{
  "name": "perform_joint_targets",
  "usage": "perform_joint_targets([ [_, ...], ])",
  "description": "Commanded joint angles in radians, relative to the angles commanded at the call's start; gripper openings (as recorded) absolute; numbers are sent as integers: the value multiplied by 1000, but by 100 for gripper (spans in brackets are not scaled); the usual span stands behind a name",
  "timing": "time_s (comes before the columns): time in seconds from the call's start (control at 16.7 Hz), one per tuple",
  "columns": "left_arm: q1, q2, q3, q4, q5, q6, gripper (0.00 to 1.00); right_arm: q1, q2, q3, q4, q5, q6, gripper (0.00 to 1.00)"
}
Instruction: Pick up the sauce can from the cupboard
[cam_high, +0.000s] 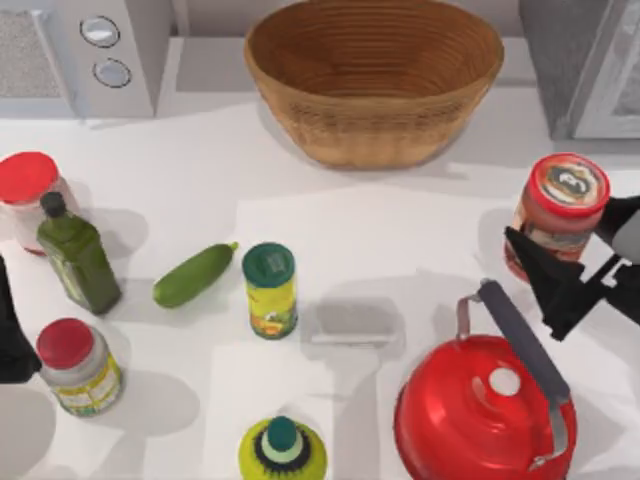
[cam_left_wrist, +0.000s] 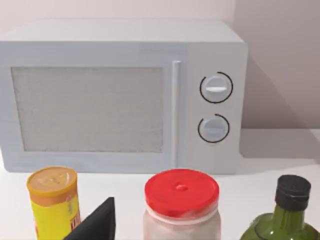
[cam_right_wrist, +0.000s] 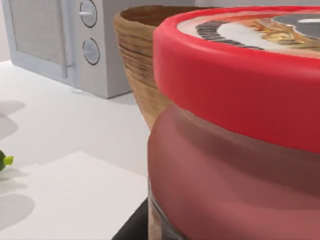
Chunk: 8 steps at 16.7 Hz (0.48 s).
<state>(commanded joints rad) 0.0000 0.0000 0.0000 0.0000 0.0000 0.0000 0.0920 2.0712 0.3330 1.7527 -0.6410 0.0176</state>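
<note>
While right gripper touches one sauce can | two red-lidded jars

You see a woven wicker basket, ribbed and matt. The red kettle is glossy. The sauce can has a smooth red rim and a printed top.

Sauce can: short cyl., red rim + reddish sides, round pale printed pic on top.
Pose: upright.
Where: right edge of top view, mid-height, above red kettle; looms large in right wrist view.
</note>
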Motion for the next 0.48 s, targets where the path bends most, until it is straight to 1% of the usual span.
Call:
perform_joint_targets([
  [0.3, 0, 0, 0, 0, 0, 0, 100, 90, 120, 134, -15, 90, -3, 0],
  [0.48, 0, 0, 0, 0, 0, 0, 100, 111, 147, 157, -19, 106, -5, 0],
])
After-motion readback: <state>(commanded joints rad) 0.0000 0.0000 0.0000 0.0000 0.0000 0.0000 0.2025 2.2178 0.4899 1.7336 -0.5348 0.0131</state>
